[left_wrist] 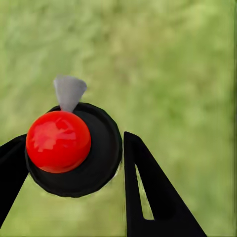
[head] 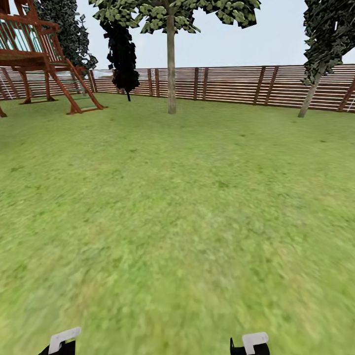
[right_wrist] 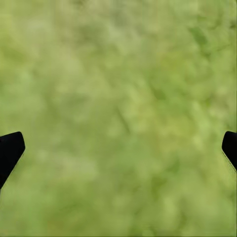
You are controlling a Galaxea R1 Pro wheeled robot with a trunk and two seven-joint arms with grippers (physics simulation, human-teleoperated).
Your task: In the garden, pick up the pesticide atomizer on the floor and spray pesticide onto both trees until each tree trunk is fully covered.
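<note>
In the left wrist view my left gripper [left_wrist: 74,138] is shut on the pesticide atomizer [left_wrist: 74,150]. I see the atomizer from above: a glossy red cap on a round black body with a grey nozzle, one black finger on each side, and blurred grass below. My right gripper [right_wrist: 118,148] is open, its fingertips far apart over bare grass. Across the lawn [head: 177,207], a tree with a pale grey-brown trunk [head: 171,69] stands at the centre back. A leaning, thinner-trunked tree [head: 310,93] stands at the right by the fence. No white specks show on either trunk.
A brown slatted fence [head: 231,84] closes off the back of the lawn. A red-brown wooden play structure [head: 44,54] stands at the back left, with a slim dark-leaved tree [head: 123,54] beside it. Open grass stretches from me to the trees.
</note>
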